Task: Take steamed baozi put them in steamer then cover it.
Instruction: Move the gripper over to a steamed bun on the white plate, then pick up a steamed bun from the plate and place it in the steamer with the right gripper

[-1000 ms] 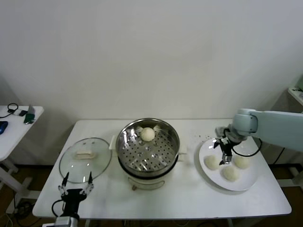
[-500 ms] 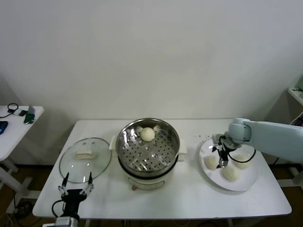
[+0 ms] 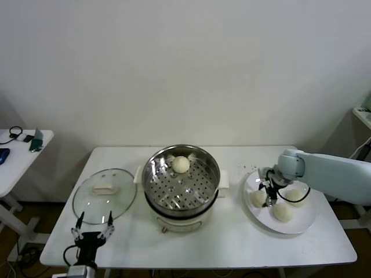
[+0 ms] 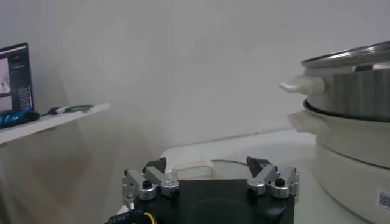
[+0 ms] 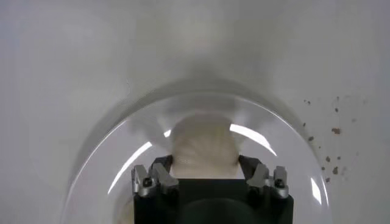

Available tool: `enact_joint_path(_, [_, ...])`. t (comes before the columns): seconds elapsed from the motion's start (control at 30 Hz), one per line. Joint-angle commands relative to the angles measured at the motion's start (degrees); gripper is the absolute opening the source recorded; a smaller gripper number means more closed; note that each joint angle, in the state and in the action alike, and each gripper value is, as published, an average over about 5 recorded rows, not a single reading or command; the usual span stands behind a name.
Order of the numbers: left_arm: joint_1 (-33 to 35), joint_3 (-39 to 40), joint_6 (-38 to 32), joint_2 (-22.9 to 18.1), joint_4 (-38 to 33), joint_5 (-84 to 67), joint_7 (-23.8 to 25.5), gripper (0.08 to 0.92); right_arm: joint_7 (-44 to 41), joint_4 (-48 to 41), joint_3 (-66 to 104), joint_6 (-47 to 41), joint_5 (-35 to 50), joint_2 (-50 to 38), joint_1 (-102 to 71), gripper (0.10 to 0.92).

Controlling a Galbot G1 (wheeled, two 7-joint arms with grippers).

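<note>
Lower now, right end effector (image 3: 268, 195) pinches a plate bun (image 5: 203, 148) — one bun (image 3: 181, 164) in steamer (image 3: 181, 152), three left, lid (image 3: 105, 194) off.

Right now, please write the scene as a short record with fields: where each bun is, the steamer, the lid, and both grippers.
steamer: steel pot at table centre, uncovered
bun in steamer: one baozi on the perforated tray, toward the back
buns on plate: three on the white plate at the robot's right; the leftmost bun sits between the right gripper's fingers
lid: glass lid flat on the table, left of the steamer
right gripper: down on the plate, fingers around that bun
left gripper: open, parked near the lid at the table's front edge
</note>
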Motion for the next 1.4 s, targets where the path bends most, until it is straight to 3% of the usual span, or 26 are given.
enact_joint_path(0.03, [-0.1,0.0,0.0,0.1,0.0,-0.1,0.0,0.823,-0.4,-0.1,1.5,0.1,-0.4,-0.6,-0.5,0.612])
enact_joint_path(0.17, [-0.1,0.0,0.0,0.2,0.0,-0.1,0.0,0.823,-1.6,1.5,0.7,0.7,1.2,-2.1,4.2,0.566])
enact_joint_path(0.37, [-0.1,0.3,0.0,0.1,-0.3,0.2,0.0,0.823,-5.4,5.5,-10.0,2.6,9.0,-2.1,24.2,0.560])
enact_joint_path(0.67, [-0.1,0.8,0.0,0.1,-0.8,0.4,0.0,0.823,-10.1,12.7,-14.6,2.5,24.6,6.4,47.6,0.563])
enact_joint_path(1.0, [0.8,0.9,-0.2,0.0,-2.2,0.6,0.0,0.823,-3.7,19.0,-2.6,-2.8,32.0,20.8,40.5,0.567])
enact_joint_path(1.4, [1.2,1.2,-0.2,-0.4,-3.6,0.6,0.0,0.823,2.1,12.2,-4.9,-4.9,24.6,35.1,26.0,0.560])
